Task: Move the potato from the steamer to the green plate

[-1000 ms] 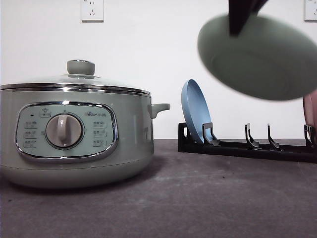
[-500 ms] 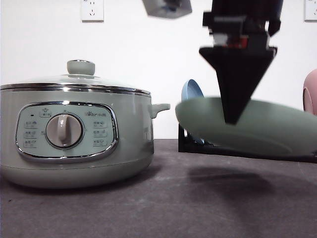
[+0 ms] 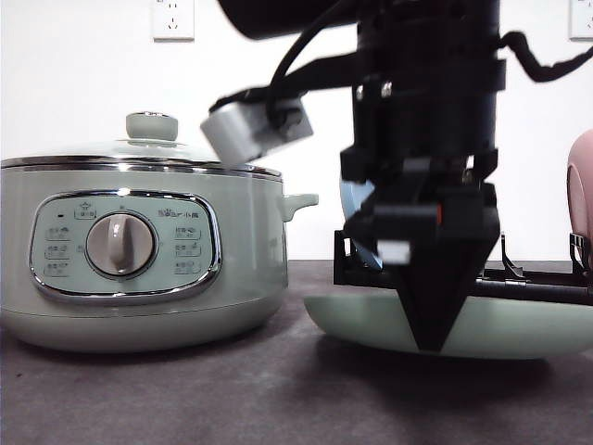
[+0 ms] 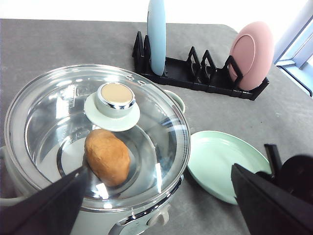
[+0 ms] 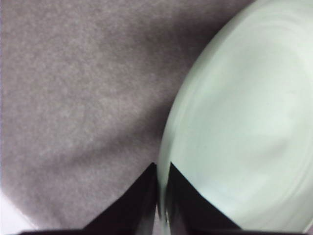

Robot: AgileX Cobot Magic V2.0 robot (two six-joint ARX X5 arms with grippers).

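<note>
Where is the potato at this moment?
In the left wrist view, the potato lies inside the steamer, under its closed glass lid, beside the green plate.

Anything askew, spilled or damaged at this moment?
Nothing stands out. The green plate is held just above the table beside the steamer, with the right gripper shut on its rim. The glass lid sits square on the steamer over the potato. The blue plate and pink plate stand upright in the rack.
</note>
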